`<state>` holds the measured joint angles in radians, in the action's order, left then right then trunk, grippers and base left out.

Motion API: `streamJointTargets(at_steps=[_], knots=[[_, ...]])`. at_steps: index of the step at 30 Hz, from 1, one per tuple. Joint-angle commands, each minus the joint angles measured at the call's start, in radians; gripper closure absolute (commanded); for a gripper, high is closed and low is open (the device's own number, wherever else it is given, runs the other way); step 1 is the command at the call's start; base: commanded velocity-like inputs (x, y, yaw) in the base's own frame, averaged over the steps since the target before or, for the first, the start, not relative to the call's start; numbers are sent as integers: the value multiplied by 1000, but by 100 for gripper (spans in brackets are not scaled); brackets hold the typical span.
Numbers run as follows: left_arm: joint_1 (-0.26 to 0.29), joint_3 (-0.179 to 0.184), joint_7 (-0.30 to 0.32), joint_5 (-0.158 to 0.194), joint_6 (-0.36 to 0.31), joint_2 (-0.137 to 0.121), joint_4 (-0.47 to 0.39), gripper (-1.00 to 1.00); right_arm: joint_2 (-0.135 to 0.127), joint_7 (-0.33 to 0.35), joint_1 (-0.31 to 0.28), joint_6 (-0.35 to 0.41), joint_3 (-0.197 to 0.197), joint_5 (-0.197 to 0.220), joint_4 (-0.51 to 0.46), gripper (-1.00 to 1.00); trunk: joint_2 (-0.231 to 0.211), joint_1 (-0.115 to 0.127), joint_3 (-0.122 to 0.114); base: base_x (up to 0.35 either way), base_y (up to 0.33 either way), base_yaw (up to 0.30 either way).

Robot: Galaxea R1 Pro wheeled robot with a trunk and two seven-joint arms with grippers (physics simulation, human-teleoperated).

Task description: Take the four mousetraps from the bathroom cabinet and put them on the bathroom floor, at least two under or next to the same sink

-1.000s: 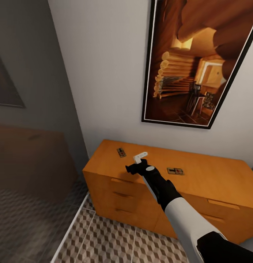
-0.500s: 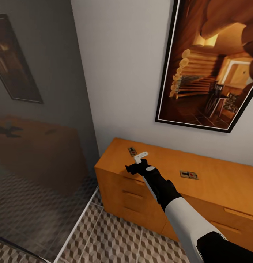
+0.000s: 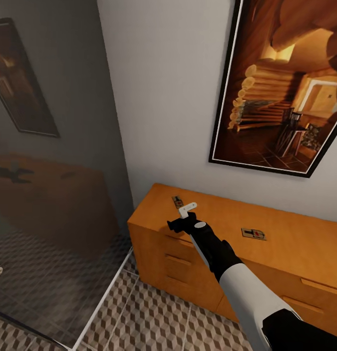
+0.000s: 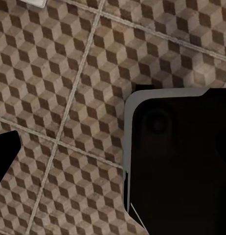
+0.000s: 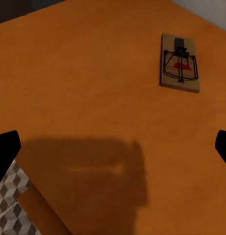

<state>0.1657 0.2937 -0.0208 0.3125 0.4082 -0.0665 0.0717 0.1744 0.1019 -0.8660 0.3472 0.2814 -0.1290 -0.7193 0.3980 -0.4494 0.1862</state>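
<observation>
The right claw (image 3: 187, 210) hovered open and empty over the cabinet (image 3: 290, 243) top. One mousetrap (image 5: 179, 63) lay just beyond it, another (image 3: 252, 233) to its right. Recommended: advance, descend squarely, straddle the board's edges. The left claw's state could not be told.

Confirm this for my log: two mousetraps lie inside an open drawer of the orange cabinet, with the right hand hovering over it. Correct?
Not quite. The head view shows both mousetraps lying on the flat top of the cabinet, and its drawers are shut. The rest holds: the right hand hovers over the cabinet.
</observation>
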Motion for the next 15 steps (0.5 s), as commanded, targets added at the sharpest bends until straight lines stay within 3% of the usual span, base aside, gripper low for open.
streamJointTargets(at_steps=[1, 4, 9, 10, 15], knots=[[2, 8, -2, 4, 6, 1, 3, -100, 0, 5, -1, 3, -1, -12, -2, -100, 2, -1, 2, 0, 0, 0], [2, 8, -2, 4, 6, 1, 3, -100, 0, -3, -1, -15, -4, -13, -1, -100, 2, -1, 2, 0, 0, 0], [2, 8, -2, 4, 6, 1, 3, -100, 0, -101, -1, -60, -9, -12, 4, -100, 2, -1, 2, 0, 0, 0], [2, 8, -2, 4, 6, 1, 3, -100, 0, -180, -1, -70, -11, -10, 7, -100, 2, -1, 2, 0, 0, 0], [2, 8, -2, 4, 6, 1, 3, -100, 0, -236, -1, -76, -11, -7, 8, -100, 2, -1, 2, 0, 0, 0]])
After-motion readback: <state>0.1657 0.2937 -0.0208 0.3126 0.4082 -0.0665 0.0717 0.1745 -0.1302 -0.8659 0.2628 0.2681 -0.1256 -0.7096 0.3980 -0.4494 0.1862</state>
